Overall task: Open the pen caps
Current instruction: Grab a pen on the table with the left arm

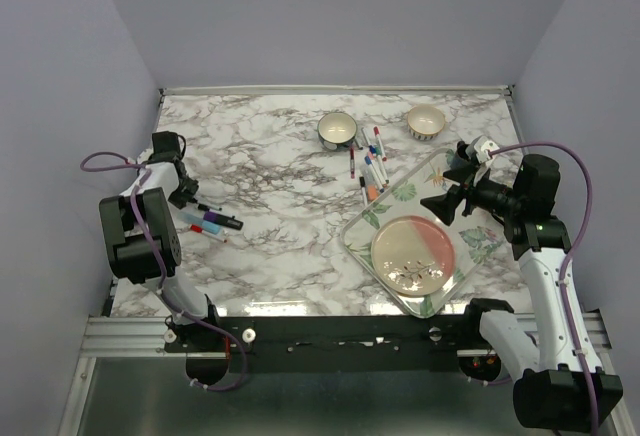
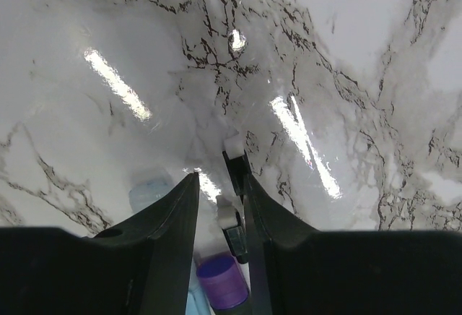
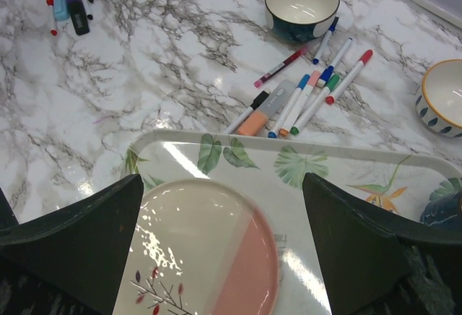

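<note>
My left gripper (image 1: 185, 194) is low over the table at the far left, next to a few pens (image 1: 212, 221). In the left wrist view its jaws (image 2: 219, 178) stand a narrow gap apart around a thin pen with a black cap (image 2: 238, 239), which lies against the right finger. A purple cap (image 2: 222, 282) shows below, near the palm. My right gripper (image 1: 448, 184) is wide open and empty above the tray; the right wrist view shows it (image 3: 221, 178) over the plate. Several capped pens (image 1: 370, 166) lie between the bowl and the tray, with red (image 3: 367, 55) and blue (image 3: 326, 75) caps.
A leaf-print tray (image 1: 360, 221) holds a pink and cream plate (image 1: 414, 252) at the right. A dark-rimmed bowl (image 1: 337, 130) and a yellow-rimmed bowl (image 1: 426, 120) stand at the back. The table's left edge is close to my left gripper.
</note>
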`<state>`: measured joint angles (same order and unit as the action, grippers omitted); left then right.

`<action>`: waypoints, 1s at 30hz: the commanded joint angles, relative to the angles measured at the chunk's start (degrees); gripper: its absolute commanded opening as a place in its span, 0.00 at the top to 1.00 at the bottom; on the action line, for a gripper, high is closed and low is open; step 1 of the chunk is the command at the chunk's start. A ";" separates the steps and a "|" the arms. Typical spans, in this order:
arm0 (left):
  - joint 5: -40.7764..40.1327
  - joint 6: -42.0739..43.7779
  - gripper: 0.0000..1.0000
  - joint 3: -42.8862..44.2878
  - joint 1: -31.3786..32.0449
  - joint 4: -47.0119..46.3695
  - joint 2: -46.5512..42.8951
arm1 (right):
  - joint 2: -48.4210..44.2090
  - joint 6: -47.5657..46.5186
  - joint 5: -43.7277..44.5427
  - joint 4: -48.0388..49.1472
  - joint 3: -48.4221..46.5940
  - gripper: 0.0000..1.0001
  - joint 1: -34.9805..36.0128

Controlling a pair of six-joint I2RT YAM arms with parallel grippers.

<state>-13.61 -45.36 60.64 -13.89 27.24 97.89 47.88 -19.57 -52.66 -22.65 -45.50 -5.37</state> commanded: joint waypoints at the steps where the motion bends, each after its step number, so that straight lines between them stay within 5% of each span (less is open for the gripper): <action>1: 2.18 -0.25 0.59 0.97 -0.96 -0.26 1.69 | -0.33 -0.20 -1.65 -0.81 -1.17 0.00 -0.35; 22: 5.52 0.80 0.55 2.73 -1.40 -0.44 3.36 | 0.55 -0.12 -2.62 -1.16 -1.09 0.00 -0.43; 30: 5.61 1.07 0.64 2.99 -1.58 -0.35 4.33 | 0.46 -0.29 -2.53 -1.25 -1.09 0.00 -0.43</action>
<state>-8.69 -45.15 62.26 -14.79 26.24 100.88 48.27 -19.57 -53.87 -22.90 -45.50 -5.37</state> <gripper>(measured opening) 0.393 0.996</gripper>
